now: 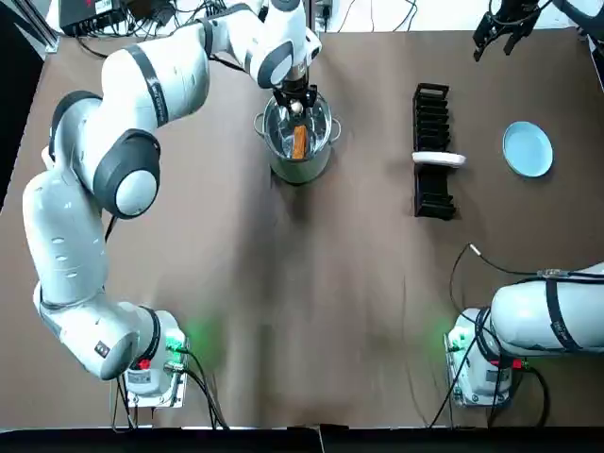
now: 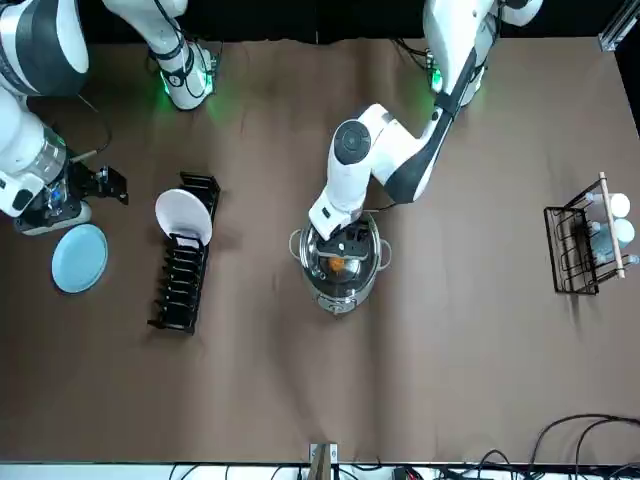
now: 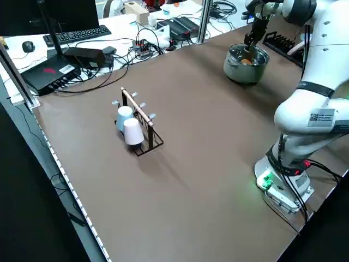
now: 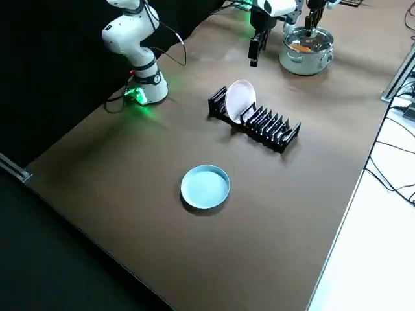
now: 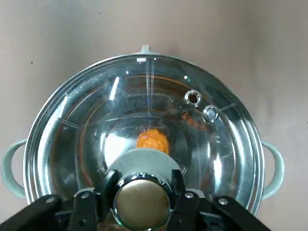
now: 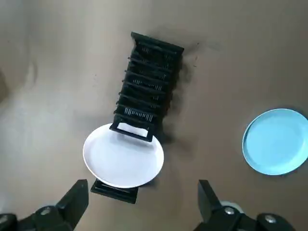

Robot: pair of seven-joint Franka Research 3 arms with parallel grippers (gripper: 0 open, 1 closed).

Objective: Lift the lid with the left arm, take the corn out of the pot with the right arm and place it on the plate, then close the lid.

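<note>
Left gripper [image 5: 143, 188] clamped lid [image 5: 144, 96] knob on pot [image 1: 300, 171], corn [image 5: 152, 140] inside; right gripper [image 6: 142, 192] gaped wide beside rack [image 6: 149, 82], far right.

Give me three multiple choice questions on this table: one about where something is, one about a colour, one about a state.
1. Where is the corn? A in the pot; B on a plate; C held in a gripper.
2. What colour is the plate lying flat? A white; B blue; C green.
3. The lid is: A lying beside the pot; B held high; C seated on the pot.
Answers: A, the corn shows through the glass lid inside the pot. B, the flat plate is pale blue, and the right gripper hangs open near it. C, the lid sits on the pot with the left gripper clamped on its knob.
</note>
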